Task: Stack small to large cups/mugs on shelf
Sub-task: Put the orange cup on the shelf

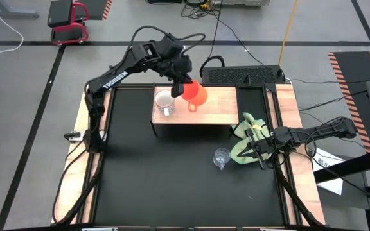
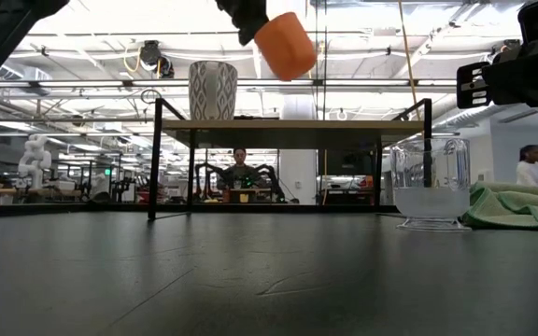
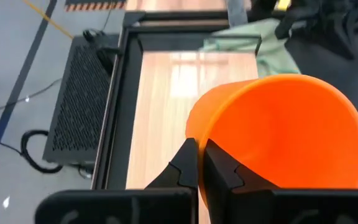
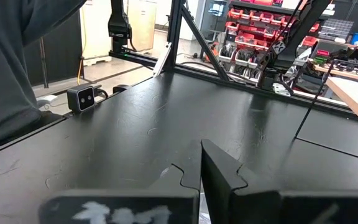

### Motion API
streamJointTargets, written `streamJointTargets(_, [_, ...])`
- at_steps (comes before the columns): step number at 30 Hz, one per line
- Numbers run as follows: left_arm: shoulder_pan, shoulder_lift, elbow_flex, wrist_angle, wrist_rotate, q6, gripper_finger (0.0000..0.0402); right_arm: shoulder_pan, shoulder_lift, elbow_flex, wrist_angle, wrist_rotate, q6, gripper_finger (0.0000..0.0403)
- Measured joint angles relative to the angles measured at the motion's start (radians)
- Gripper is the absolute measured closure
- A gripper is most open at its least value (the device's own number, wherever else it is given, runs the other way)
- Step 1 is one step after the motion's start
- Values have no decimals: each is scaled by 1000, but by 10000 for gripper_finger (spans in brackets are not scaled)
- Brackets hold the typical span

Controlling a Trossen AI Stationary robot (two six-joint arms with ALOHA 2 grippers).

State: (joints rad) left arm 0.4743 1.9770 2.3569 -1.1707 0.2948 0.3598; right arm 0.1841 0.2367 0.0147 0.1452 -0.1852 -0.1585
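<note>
Left pincer [image 1: 184, 88] clamped on tilted orange mug [image 1: 196, 94] above shelf [image 1: 217, 106]; right pincer [image 1: 259, 149] together.

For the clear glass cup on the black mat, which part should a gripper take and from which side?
Take the glass cup by its rim, coming straight down from above. It stands upright with its mouth open upward, and the space above it is free. The cloth lies close on one side, so a sideways approach there looks cramped; the right gripper waits nearest.
</note>
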Motion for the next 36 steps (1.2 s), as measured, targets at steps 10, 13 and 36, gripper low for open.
streamJointTargets(10, [-27, 1, 0, -118, -85, 24, 398, 0, 0, 0, 0, 0, 0, 403])
streamJointTargets(13, [-45, 6, 0, -149, -87, 44, 398, 0, 0, 0, 0, 0, 0, 403])
streamJointTargets(36, [-58, 99, -2, -176, -180, 33, 398, 0, 0, 0, 8, 0, 16, 403])
